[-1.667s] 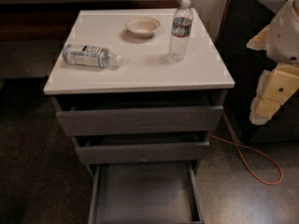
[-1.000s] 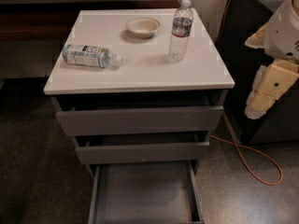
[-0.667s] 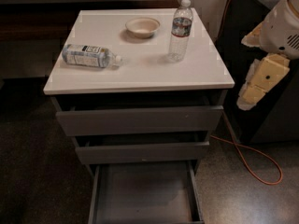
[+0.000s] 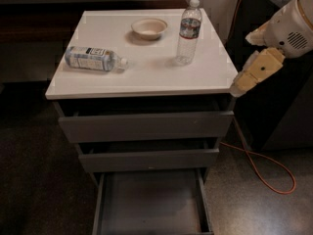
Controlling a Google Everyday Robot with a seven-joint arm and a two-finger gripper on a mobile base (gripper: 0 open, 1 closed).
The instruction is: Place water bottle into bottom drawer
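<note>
Starting nearest you, the bottom drawer (image 4: 146, 199), a shallow grey tray with a plain flat front, stands pulled out and bare inside, so the receiving end looks ready. Above it, the two grey drawers (image 4: 146, 126) sit under the white tabletop (image 4: 146, 80). On the left of that tabletop lies a bottle with the wide white-and-blue label (image 4: 93, 58), on its side; leave that one alone.

Your cream-coloured hand (image 4: 244, 82) hangs just off the tabletop's right edge, carrying nothing, and it is set wide open. Further back, the water bottle (image 4: 188, 31), slim, clear, ribbed plastic with a white cap and a narrow dark label band, stands upright near the right rear, well apart from the hand. A shallow beige bowl (image 4: 149, 27) sits just to its left.

You are judged to be at the reach, with the grasp not yet made. Next, bring the hand up over the edge and toward the bottle's body, approaching from the right so you avoid the bowl.
</note>
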